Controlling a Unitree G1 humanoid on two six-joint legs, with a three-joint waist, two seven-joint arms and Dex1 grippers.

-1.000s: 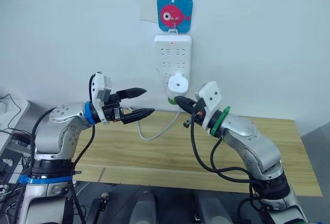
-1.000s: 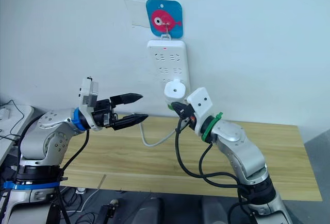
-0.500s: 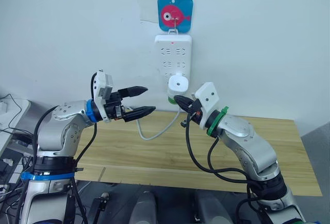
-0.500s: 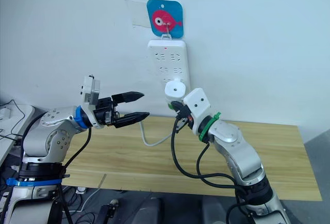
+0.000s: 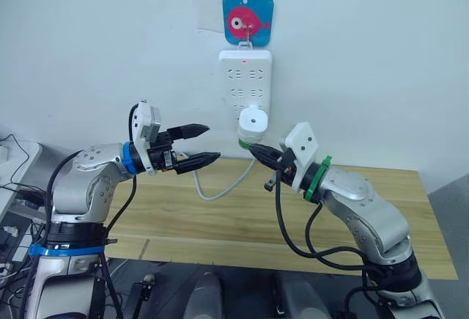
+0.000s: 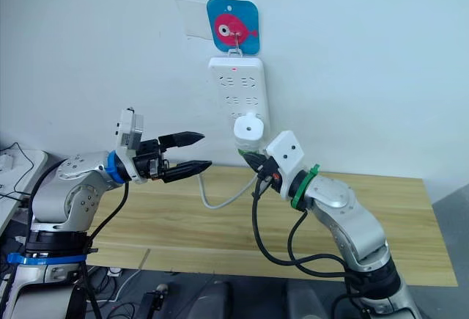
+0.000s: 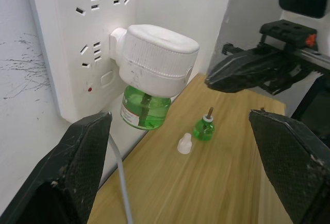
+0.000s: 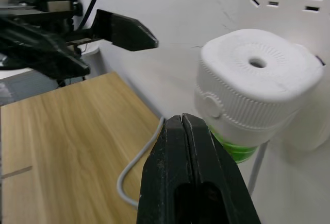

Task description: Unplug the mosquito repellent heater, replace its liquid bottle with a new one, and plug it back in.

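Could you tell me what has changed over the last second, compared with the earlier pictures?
The right gripper has shifted slightly; shut and empty, its tip remains just below the mosquito repellent heater. The right elbow has swung outward to the robot's right. Nothing was grasped or released. The left gripper stays open and level, and the heater is still plugged into the power strip.
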